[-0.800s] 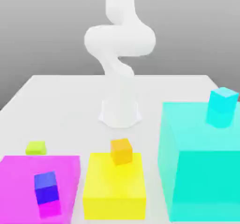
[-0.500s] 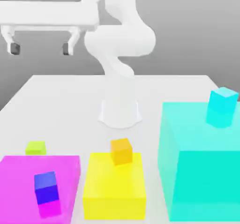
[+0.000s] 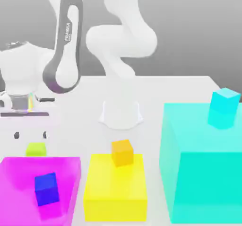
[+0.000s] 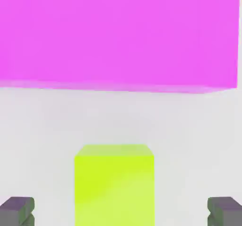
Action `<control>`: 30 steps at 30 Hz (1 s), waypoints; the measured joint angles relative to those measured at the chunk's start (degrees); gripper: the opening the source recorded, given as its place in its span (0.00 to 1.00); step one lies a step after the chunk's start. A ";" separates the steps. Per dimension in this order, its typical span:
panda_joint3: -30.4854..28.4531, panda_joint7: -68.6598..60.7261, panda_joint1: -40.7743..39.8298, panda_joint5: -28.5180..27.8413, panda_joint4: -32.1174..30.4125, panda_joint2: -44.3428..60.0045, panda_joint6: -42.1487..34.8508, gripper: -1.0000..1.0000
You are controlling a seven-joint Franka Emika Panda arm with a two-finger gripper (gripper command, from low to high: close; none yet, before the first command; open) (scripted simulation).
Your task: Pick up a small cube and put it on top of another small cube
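The small lime yellow-green cube [image 3: 36,149] [image 4: 114,185] rests on the white table, just behind the magenta block [image 3: 28,173] [image 4: 118,36]. My gripper [image 3: 30,135] [image 4: 121,211] hangs straight over it, open, its dark fingertips [image 4: 17,211] wide apart on either side and a little above the cube, touching nothing. Other small cubes sit on blocks: a dark blue cube [image 3: 47,189] on the magenta block, an orange cube [image 3: 123,152] on the yellow block [image 3: 116,192], and a cyan cube [image 3: 224,108] on the tall cyan block [image 3: 203,173].
The arm's white base [image 3: 121,114] stands mid-table, behind the yellow block. The three big blocks line the front of the table, the cyan one tallest at the exterior view's right. Bare white table [image 3: 71,102] lies behind the lime cube.
The hand has come into view and dropped from high at the exterior view's upper left to just above the lime cube. The fingers stayed open. No cube has moved.
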 joint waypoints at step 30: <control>2.87 6.06 -4.91 -8.21 -1.00 -3.43 -2.00 0.00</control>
